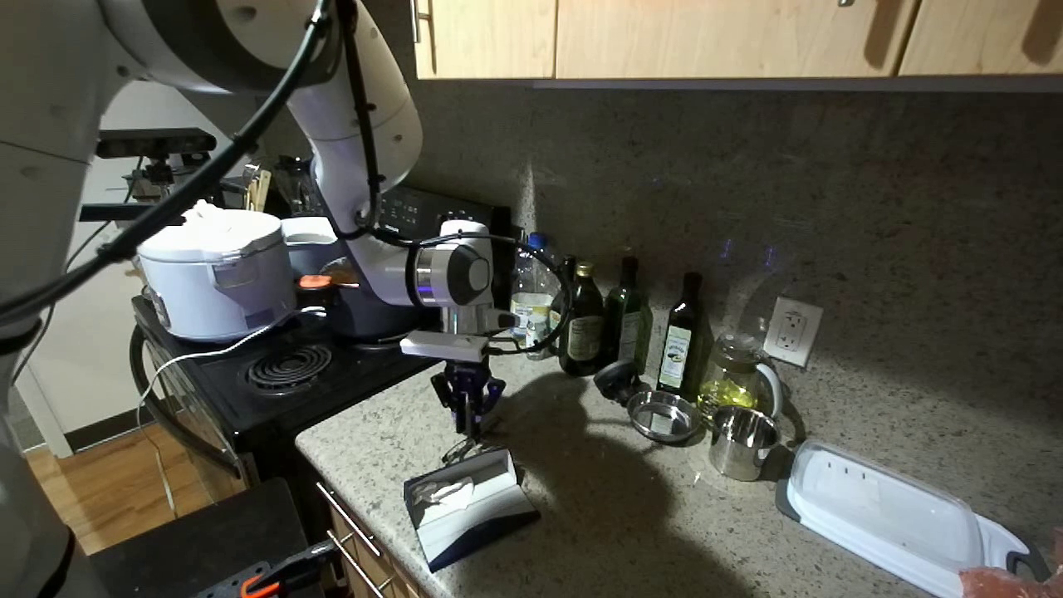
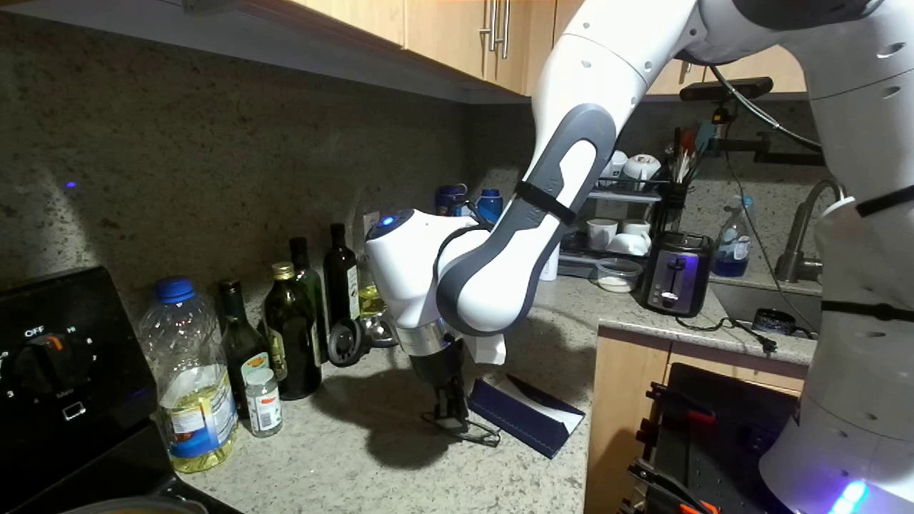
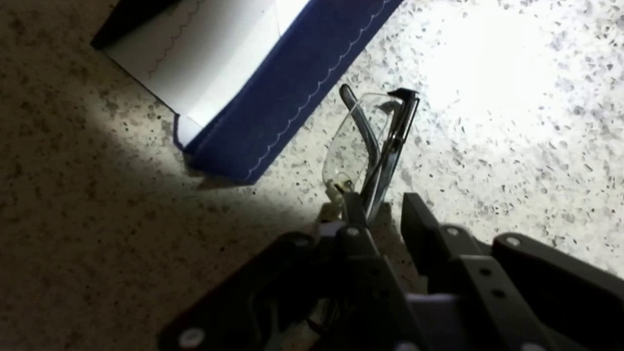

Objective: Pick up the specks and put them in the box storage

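Observation:
The specks are thin glasses, folded on the speckled counter. They show in the wrist view (image 3: 397,129) and in an exterior view (image 2: 482,435), and small beside the fingers in an exterior view (image 1: 458,451). The box storage, an open dark blue case with a pale inside, lies beside them in both exterior views (image 1: 486,538) (image 2: 518,421) and the wrist view (image 3: 292,92). My gripper (image 3: 382,204) points down at the glasses in both exterior views (image 1: 470,430) (image 2: 451,422). Its fingers stand apart, the left one over the glasses' middle, which it partly hides. The folded temples run between the fingers, nearer the left one.
A crumpled pale cloth (image 1: 447,494) lies in the case. Oil bottles (image 1: 584,328), a steel dish (image 1: 663,417), a steel cup (image 1: 742,448) and a glass jug (image 1: 731,386) stand along the wall. A white tray (image 1: 880,515) lies farther along. The stove (image 1: 274,399) adjoins the counter.

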